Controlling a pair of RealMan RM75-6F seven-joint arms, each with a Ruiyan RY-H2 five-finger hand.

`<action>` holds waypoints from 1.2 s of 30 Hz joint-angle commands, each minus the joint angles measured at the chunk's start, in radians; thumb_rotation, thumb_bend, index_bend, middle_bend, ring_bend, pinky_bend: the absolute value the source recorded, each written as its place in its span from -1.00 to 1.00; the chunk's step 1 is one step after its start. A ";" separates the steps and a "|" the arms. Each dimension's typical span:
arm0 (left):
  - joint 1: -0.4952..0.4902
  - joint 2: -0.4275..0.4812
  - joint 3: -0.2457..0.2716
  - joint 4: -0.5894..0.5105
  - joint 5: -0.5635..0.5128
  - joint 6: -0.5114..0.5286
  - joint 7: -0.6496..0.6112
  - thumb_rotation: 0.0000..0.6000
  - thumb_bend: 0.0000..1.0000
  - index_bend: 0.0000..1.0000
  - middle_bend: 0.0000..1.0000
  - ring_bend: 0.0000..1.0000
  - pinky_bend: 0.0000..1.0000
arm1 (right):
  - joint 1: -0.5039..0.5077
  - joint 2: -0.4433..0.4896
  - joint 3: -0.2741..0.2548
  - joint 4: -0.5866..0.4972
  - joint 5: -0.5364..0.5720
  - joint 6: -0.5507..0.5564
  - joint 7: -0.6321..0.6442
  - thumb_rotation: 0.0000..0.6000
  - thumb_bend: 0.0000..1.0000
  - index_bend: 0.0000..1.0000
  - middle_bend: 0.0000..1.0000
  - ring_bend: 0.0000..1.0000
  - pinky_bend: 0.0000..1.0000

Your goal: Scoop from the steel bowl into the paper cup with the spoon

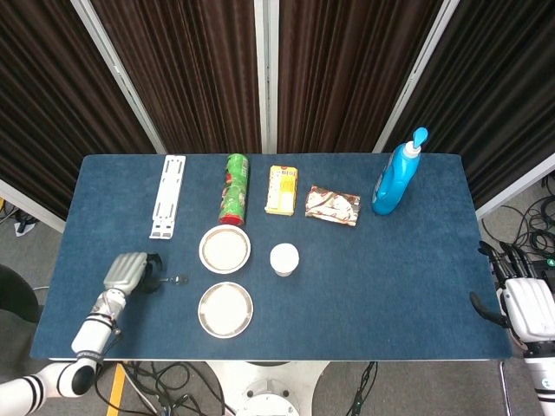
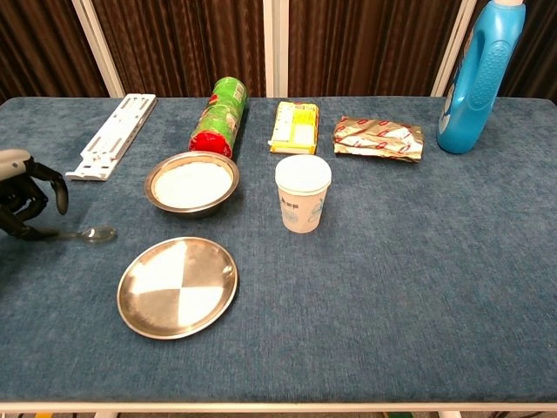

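Spoon (image 2: 84, 234) flat on the blue worktop (image 1: 408, 269) near its left edge, bowl end toward the steel bowl (image 2: 191, 182). Left robot hand (image 2: 24, 202) over the handle end, fingers curled down around it; grip not clear enough to tell. Paper cup (image 2: 303, 192) just right of the steel bowl. Right robot hand (image 1: 525, 303) beyond the right edge, fingers spread, empty.

Steel bowl (image 2: 191, 184) and plate (image 2: 177, 286) shiny metal; tablecloth (image 2: 418, 261) matt blue cloth; bottle (image 2: 473, 77) glossy plastic.
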 commanded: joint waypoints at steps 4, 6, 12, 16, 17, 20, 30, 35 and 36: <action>-0.011 -0.025 0.009 0.024 -0.048 -0.021 0.041 1.00 -0.37 0.16 0.85 0.82 1.00 | 0.000 -0.001 -0.001 0.000 -0.001 0.000 0.000 1.00 -0.49 -1.00 -0.64 -1.00 -1.00; -0.008 -0.029 0.012 0.029 -0.058 -0.021 0.044 1.00 -0.37 0.16 0.85 0.82 1.00 | 0.000 0.000 -0.001 0.000 0.001 -0.001 -0.001 1.00 -0.49 -1.00 -0.64 -1.00 -1.00; -0.008 -0.028 0.014 0.034 -0.074 -0.030 0.039 1.00 -0.29 0.16 0.86 0.82 1.00 | -0.001 -0.002 -0.003 0.000 0.001 -0.001 -0.003 1.00 -0.49 -1.00 -0.64 -1.00 -1.00; -0.010 -0.026 0.014 0.032 -0.079 -0.034 0.034 1.00 -0.25 0.16 0.86 0.82 1.00 | -0.001 -0.001 -0.002 -0.002 0.003 -0.002 -0.005 1.00 -0.49 -1.00 -0.64 -1.00 -1.00; -0.011 -0.026 0.013 0.033 -0.080 -0.034 0.034 1.00 -0.25 0.16 0.86 0.82 1.00 | -0.001 -0.001 -0.003 -0.002 0.003 -0.001 -0.006 1.00 -0.49 -1.00 -0.64 -1.00 -1.00; -0.014 -0.026 0.011 0.034 -0.085 -0.036 0.036 1.00 -0.24 0.16 0.86 0.83 1.00 | -0.003 -0.001 -0.003 -0.003 0.004 -0.001 -0.007 1.00 -0.49 -1.00 -0.64 -1.00 -1.00; -0.016 -0.023 0.016 0.041 -0.108 -0.047 0.043 1.00 -0.24 0.16 0.86 0.82 1.00 | -0.002 -0.001 -0.003 -0.007 0.006 -0.002 -0.011 1.00 -0.49 -1.00 -0.64 -1.00 -1.00; -0.020 -0.027 0.016 0.045 -0.115 -0.052 0.044 1.00 -0.22 0.16 0.86 0.83 1.00 | -0.004 0.000 -0.003 -0.008 0.005 0.000 -0.012 1.00 -0.49 -1.00 -0.64 -1.00 -1.00; -0.021 -0.027 0.016 0.045 -0.116 -0.053 0.044 1.00 -0.21 0.17 0.86 0.83 1.00 | -0.004 0.000 -0.003 -0.008 0.005 0.000 -0.012 1.00 -0.49 -1.00 -0.64 -1.00 -1.00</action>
